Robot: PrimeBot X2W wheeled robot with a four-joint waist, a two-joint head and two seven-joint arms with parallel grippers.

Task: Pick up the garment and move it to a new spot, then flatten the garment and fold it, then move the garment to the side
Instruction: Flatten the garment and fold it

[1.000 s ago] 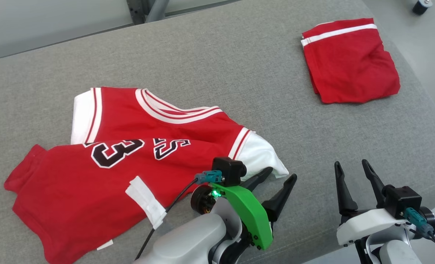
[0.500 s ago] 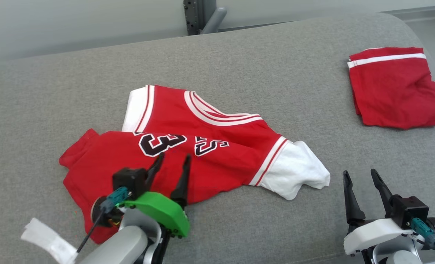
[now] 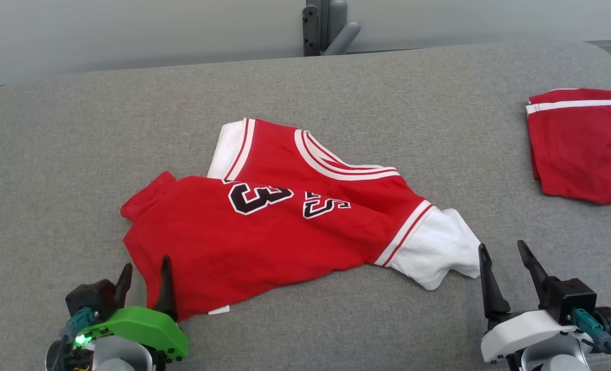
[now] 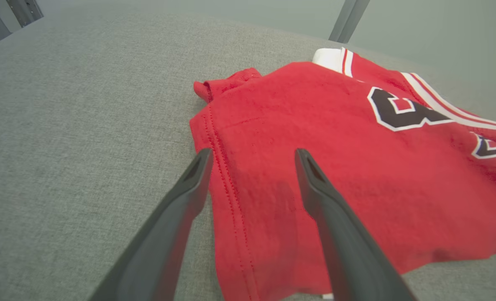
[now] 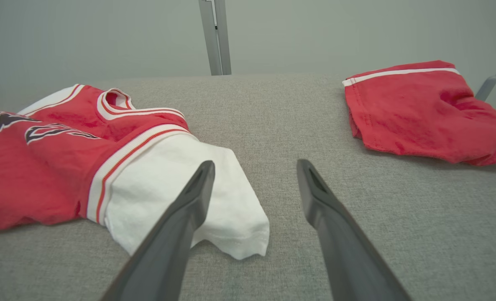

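A crumpled jersey (image 3: 285, 232) is being flanked at the middle of the tabletop (image 3: 79, 129) by the left gripper (image 3: 147, 263) and right gripper (image 3: 502, 246), fingers being held released and empty; should only the top layer be pinched, it could be dragged into bunching.

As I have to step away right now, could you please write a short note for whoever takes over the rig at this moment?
Left gripper: open and empty, at the near left corner of the jersey, one finger on each side of the hem.
Right gripper: open and empty, by the edge of the white sleeve.
Things: the jersey lies mid-way on the grey cushion, lapped over itself and wrinkled. A folded red garment sits at the far right.
Done: the jersey is set down, not yet flat.
Left: flatten it, fold it, move it aside.
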